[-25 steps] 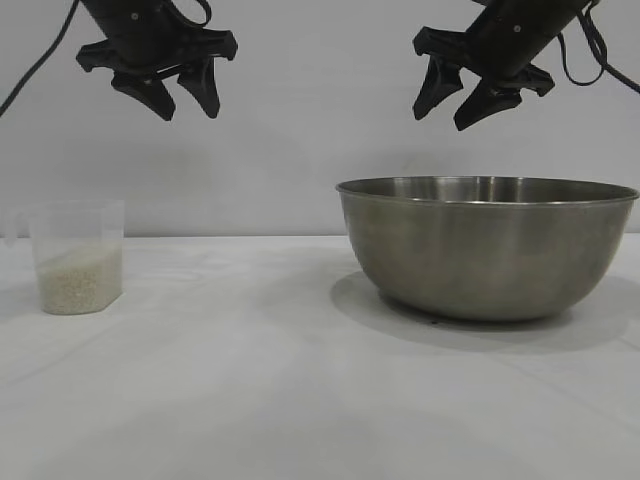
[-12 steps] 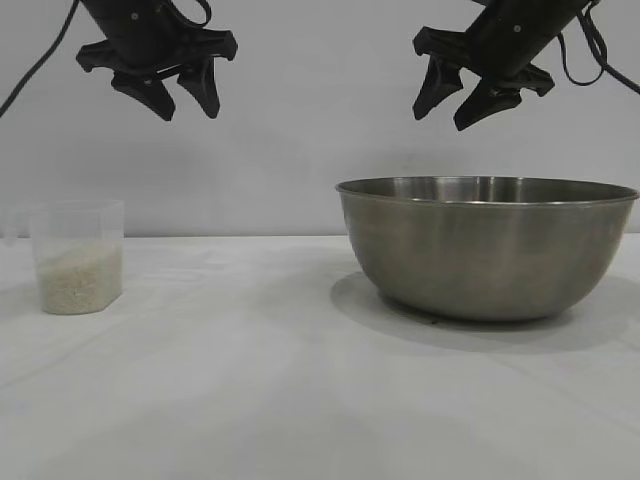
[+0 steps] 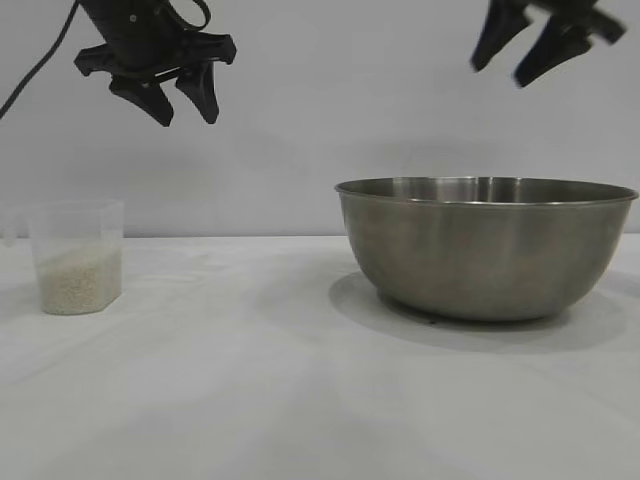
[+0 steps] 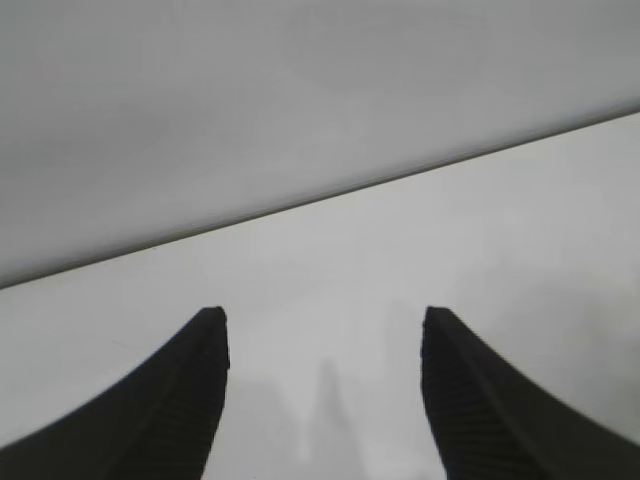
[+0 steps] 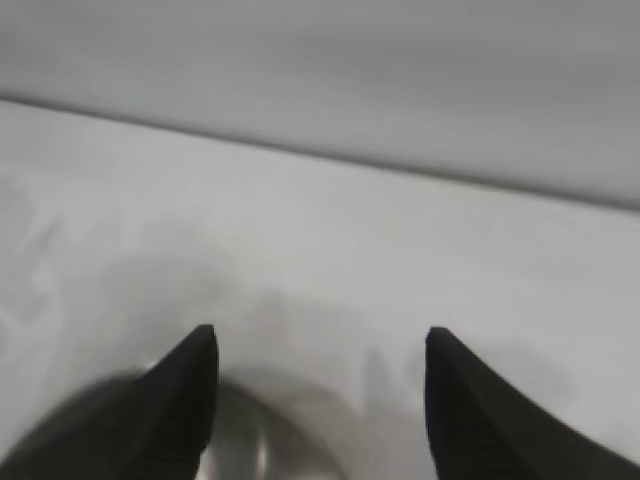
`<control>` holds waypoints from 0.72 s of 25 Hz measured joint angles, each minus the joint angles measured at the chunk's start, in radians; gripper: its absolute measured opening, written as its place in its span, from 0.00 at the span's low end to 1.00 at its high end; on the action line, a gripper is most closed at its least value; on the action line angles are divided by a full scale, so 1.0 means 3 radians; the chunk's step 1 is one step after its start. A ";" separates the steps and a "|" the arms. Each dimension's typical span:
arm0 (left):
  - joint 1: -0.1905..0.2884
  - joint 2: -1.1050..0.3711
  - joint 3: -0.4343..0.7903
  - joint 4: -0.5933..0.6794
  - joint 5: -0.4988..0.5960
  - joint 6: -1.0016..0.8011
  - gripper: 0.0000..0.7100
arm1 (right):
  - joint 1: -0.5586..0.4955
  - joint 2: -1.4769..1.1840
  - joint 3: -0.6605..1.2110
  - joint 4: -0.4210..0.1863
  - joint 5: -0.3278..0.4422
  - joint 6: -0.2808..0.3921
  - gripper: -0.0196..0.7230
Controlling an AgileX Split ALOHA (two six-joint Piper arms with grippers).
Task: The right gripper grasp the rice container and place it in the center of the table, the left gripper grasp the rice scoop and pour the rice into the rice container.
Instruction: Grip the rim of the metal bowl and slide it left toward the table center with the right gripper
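High over the right side, the right gripper [image 3: 520, 62] hangs with its fingers spread wide, empty, above the rice container [image 3: 487, 248] sitting on the table [image 3: 300, 400]. Far left, the rice scoop [image 3: 77, 257] stands upright holding the rice [image 3: 78, 282], the left gripper [image 3: 185, 103] open and empty above.

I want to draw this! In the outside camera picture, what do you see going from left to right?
rice scoop holding rice → left gripper, up high → rice container → right gripper, up high above it
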 joint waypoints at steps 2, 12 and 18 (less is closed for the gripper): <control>0.0000 0.0000 0.0000 0.0000 0.0012 0.0000 0.52 | 0.0000 0.0000 0.0006 -0.0076 0.0118 0.0080 0.59; 0.0000 0.0000 0.0000 0.0000 0.0082 0.0000 0.52 | 0.0000 0.0078 0.0247 -0.0349 0.0285 0.0291 0.59; 0.0000 0.0000 0.0000 0.0000 0.0087 0.0000 0.52 | 0.0000 0.0353 0.0362 -0.0295 0.0239 0.0291 0.59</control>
